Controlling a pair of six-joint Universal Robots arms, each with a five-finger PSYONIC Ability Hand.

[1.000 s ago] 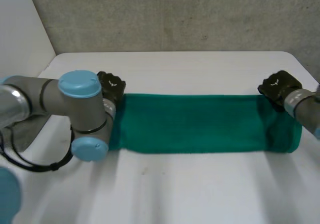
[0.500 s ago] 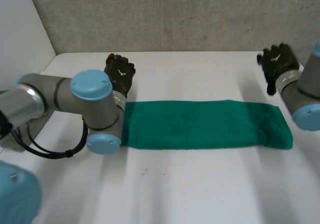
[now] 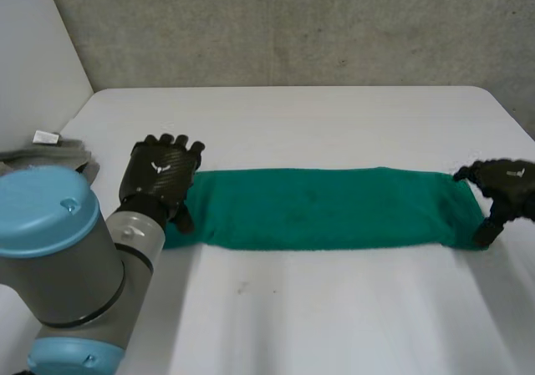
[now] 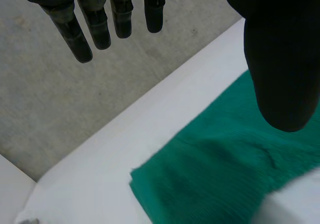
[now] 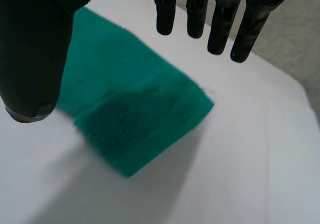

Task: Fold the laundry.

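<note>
A green towel (image 3: 326, 208), folded into a long narrow strip, lies flat across the middle of the white table (image 3: 318, 116). My left hand (image 3: 160, 174) hovers over the strip's left end, fingers straight and spread, holding nothing. In the left wrist view the left hand's fingers (image 4: 90, 24) and thumb stand apart above the towel's end (image 4: 220, 169). My right hand (image 3: 500, 190) is at the strip's right end, open. In the right wrist view the right hand's fingers (image 5: 220, 19) are straight above the towel's corner (image 5: 135, 119), clear of it.
A folded grey cloth with a white label (image 3: 52, 148) lies at the table's left edge beside my left arm (image 3: 58, 250). A grey wall (image 3: 292, 24) runs along the table's far edge. Bare table lies in front of the towel.
Both hands let go of the towel, which now lies as a flatter, narrower strip. They lifted toward the back, then came forward to the strip's two ends.
</note>
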